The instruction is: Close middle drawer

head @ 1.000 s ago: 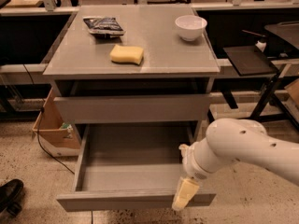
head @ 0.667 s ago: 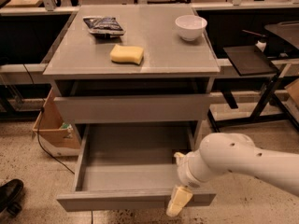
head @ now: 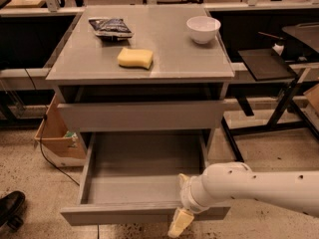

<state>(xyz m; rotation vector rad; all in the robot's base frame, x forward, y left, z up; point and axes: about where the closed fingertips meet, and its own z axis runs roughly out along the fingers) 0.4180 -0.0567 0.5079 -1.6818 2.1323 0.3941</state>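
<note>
Beneath the grey cabinet's top (head: 164, 54), the middle drawer (head: 114, 215) stands pulled well out, its flat front panel nearest the camera. The white arm (head: 259, 185) reaches in from the right, and its gripper (head: 180, 223) hangs before the right part of that panel. It is released, not clenched. A yellow sponge (head: 135, 58), a white bowl (head: 203, 29) and a dark packet (head: 110, 27) sit on top.
</note>
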